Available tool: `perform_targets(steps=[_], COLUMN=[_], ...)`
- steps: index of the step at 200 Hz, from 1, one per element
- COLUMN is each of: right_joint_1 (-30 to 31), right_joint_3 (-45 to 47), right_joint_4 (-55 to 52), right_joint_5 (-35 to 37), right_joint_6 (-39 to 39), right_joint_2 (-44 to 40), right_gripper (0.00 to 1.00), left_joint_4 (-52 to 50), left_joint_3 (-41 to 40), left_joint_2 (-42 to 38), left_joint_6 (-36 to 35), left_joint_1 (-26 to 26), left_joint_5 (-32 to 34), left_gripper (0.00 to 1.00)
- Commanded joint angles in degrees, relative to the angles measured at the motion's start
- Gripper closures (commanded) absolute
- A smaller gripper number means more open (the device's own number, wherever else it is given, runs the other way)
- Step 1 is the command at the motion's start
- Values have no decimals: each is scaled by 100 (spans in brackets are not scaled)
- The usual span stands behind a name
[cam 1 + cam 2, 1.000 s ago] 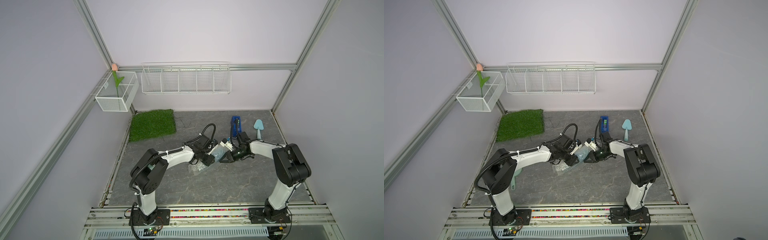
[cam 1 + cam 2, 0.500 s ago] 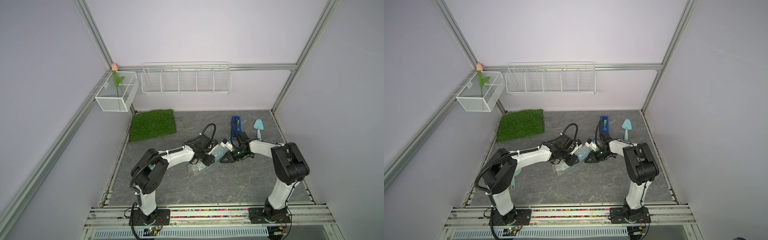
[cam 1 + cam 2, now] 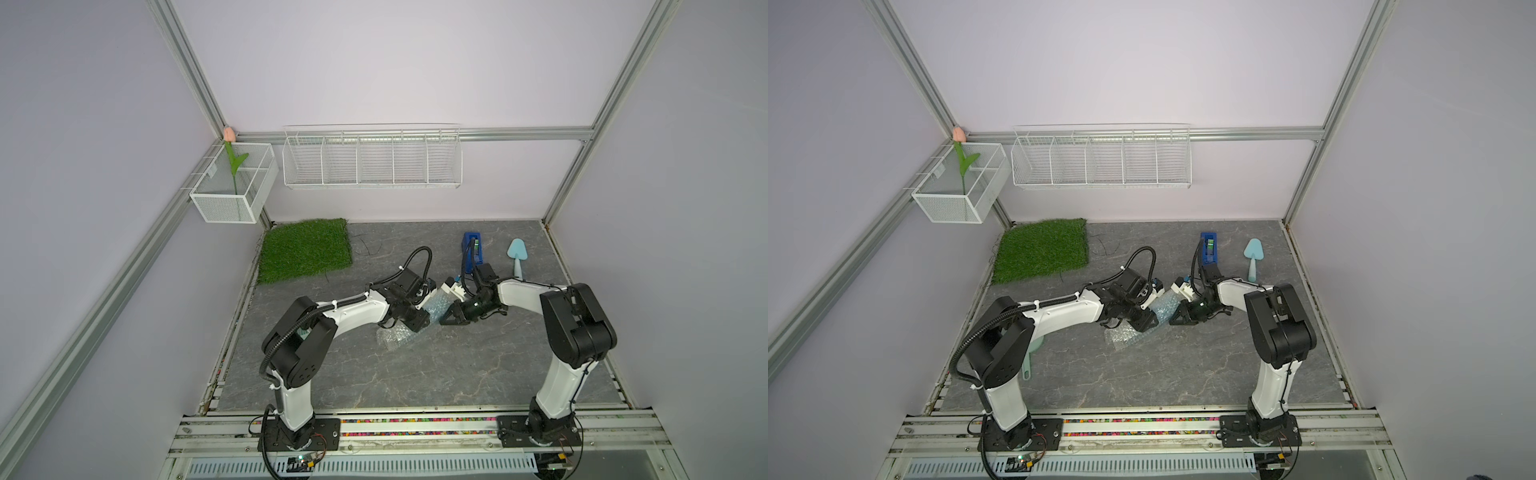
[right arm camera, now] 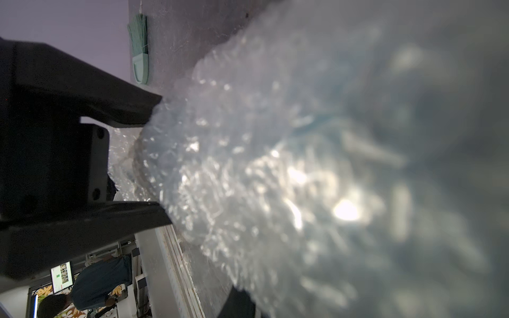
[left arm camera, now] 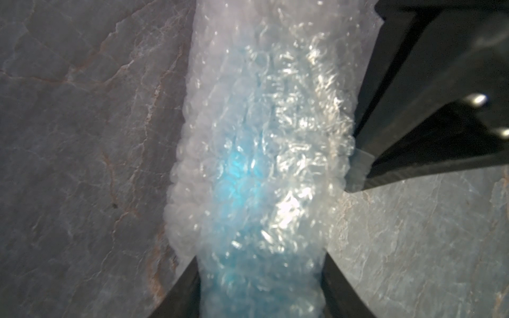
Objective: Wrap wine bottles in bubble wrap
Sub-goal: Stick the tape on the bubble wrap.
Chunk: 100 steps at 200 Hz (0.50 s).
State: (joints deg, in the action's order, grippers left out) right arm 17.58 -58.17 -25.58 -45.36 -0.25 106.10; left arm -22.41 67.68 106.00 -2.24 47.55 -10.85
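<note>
Two grippers meet at mid-table on one wrapped bottle.

Left wrist view: left gripper [image 5: 261, 253] is clamped on the bottle [image 5: 234, 170] through the wrap [image 5: 289, 110]. Its dark fingers [image 5: 181, 286] press in on both sides, and blue shows through the bubbles between them and beyond. The bottle runs straight out from that grip, with wrap rolled all round it. The right gripper [image 5: 362, 172] points in from the side, its tips touching the wrap further along, with a clear flap at the tips. Pinching it or only touching: cannot tell.

Right wrist view: blurred wrap close to the lens fills the middle and right.

Both top views, from the rail back. The arm bases sit on the near rail, well apart. Both elbows are bent, and the white forearms reach forward and inward, low over the table [image 3: 374, 374]. The left wrist tips down onto the bottle. The right wrist comes at it from the opposite side, nearly level. The bottle lies slantwise between the two grippers, faintly blue. A loose clear end of wrap rests on the table on the rail side of the left gripper.

Beyond the right wrist stands a blue dispenser [image 3: 473, 251], with a pale trowel [image 3: 516, 257] near it. A grass mat [image 3: 305, 249] lies in the far left corner. On the back wall hangs a wire rack [image 3: 372, 160]. On the left wall hangs a basket [image 3: 224, 208] with a tulip [image 3: 229, 134].
</note>
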Motion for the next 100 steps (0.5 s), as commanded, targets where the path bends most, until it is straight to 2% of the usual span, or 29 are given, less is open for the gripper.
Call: perform_targets(steps=[1, 73, 100], right_joint_1=[-27, -27, -27], right_joint_3=[7, -54, -19], right_joint_4=[222, 108, 158], right_joint_5=[62, 482, 603], right_joint_6=[201, 406, 505], right_joint_2=[129, 218, 183], right_gripper=[86, 82, 77], left_joint_4=[-982, -1011, -1028], left_joint_3=[-341, -321, -308], left_joint_2=[642, 644, 642], left_joint_6=[-66, -65, -67], left_joint_1=[60, 61, 54], left_joint_5=[-189, -203, -205], left_gripper=[51, 51, 51])
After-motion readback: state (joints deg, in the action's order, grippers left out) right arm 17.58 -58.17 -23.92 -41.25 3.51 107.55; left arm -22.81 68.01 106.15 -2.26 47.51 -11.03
